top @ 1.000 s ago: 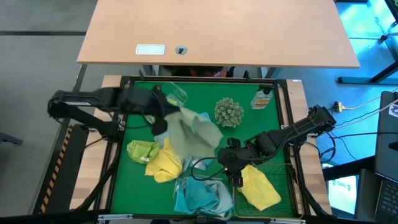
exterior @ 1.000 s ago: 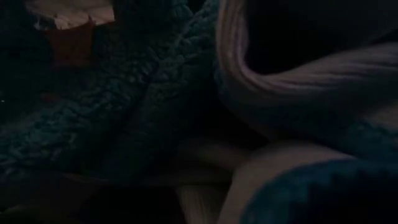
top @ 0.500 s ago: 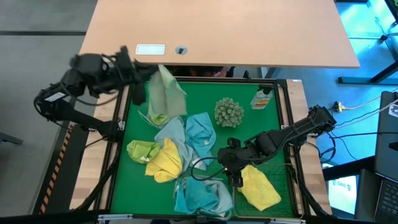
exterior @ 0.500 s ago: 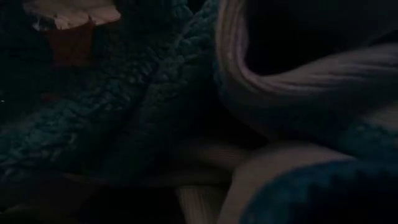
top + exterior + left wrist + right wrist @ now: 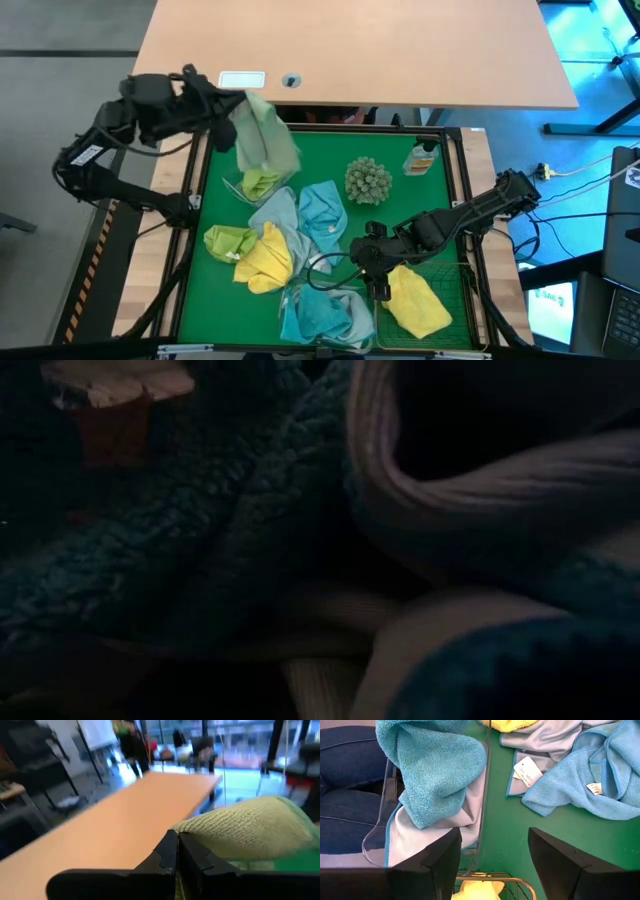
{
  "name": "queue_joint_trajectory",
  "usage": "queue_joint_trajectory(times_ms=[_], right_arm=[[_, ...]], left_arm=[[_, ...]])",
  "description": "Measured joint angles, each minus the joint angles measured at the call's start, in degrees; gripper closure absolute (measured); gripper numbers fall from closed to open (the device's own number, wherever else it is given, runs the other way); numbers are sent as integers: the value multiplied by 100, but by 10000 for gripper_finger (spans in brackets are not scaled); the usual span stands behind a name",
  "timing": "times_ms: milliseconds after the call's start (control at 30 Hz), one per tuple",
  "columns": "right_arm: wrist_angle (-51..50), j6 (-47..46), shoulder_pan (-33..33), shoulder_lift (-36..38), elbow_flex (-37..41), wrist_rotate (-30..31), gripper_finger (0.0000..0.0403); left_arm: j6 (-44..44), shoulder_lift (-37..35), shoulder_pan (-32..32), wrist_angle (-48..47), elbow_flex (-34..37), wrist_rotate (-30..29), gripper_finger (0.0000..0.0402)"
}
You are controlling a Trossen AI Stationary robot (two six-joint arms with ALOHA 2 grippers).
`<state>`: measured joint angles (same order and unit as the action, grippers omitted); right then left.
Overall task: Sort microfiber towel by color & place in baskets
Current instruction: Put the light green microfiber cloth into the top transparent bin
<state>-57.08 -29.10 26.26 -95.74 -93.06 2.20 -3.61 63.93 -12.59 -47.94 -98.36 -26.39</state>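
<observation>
Three baskets: green towel (image 5: pixel 262 183), teal towels (image 5: pixel 322 314), yellow towel (image 5: pixel 415 303)

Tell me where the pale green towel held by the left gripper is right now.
In the high view, the pale green towel hangs from the left gripper at the table's far left corner, above the clear tub holding a lime towel.

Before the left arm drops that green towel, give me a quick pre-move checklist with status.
1. Left gripper shut on the green towel: ok, fingers closed on the cloth in the left wrist view.
2. Towel lifted free of the pile: ok.
3. Clear tub under the towel holds green only: ok.
4. Towel hanging fully over the tub: cannot tell.
5. Right gripper clear of the drop: ok, open near the wire basket.
6. Spiky ball out of the path: ok.
</observation>
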Motion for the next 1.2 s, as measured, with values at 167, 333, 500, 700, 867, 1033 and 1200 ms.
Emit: queue_joint_trajectory(times_ms=[167,333,500,700,867,1033,1200], right_arm=[[2,113,0,0,0,2,173],[4,113,0,0,0,1,173],[4,113,0,0,2,2,173],[4,113,0,0,2,0,173],[4,113,0,0,2,1,173],[7,113,0,0,2,2,173],[5,113,0,0,2,4,173]], left_arm=[[49,23,-223,-50,241,72,401],[183,21,-475,-502,614,58,401],[380,19,-707,-746,1486,51,401],[477,12,-1000,-795,2623,79,401],[590,14,-1103,-789,3586,499,401],[650,14,-1115,-517,4490,689,401],[650,14,-1113,70,5208,807,401]])
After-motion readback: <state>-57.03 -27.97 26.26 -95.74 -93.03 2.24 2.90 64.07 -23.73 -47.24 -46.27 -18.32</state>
